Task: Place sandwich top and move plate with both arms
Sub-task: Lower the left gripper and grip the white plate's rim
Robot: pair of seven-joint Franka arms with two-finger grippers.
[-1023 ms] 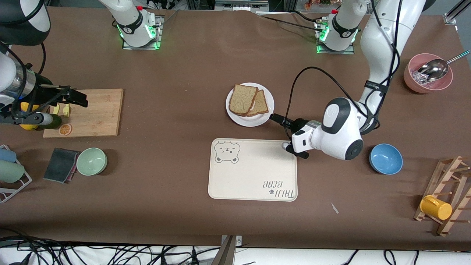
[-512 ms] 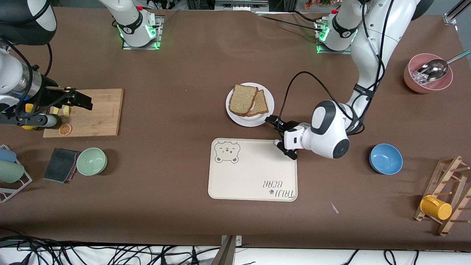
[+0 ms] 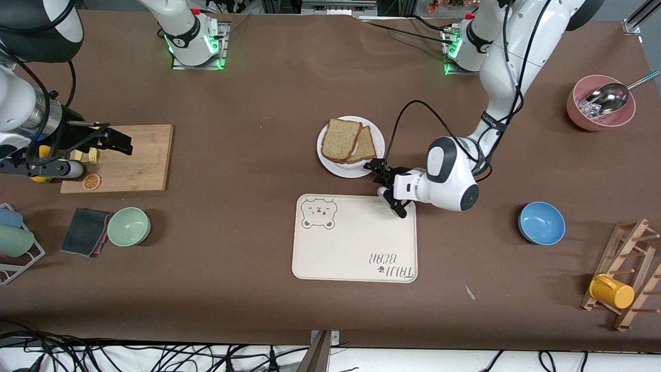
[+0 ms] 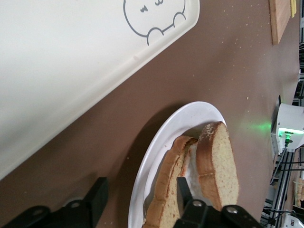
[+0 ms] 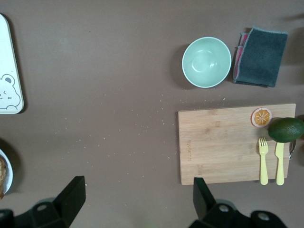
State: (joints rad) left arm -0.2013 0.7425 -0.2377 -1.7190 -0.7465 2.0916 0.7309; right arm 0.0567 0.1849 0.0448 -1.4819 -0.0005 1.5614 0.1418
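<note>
Left gripper (image 3: 381, 178) part open, straddling plate (image 3: 373, 139) rim on the edge toward tray (image 3: 354, 238), one finger (image 4: 184, 190) over the rim by the bread. Sandwich top (image 3: 340, 138) already on. Pinch rim only, keep level, lift slowly. Right gripper (image 3: 111, 140) wide, waiting over board (image 3: 135, 157); bring in opposite.

A high front camera faces the robots across the whole counter (image 3: 248, 268). The left wrist view sits close beside the plate (image 4: 156, 152); the right wrist view looks down from higher, and both share the bear tray (image 5: 7, 71).
</note>
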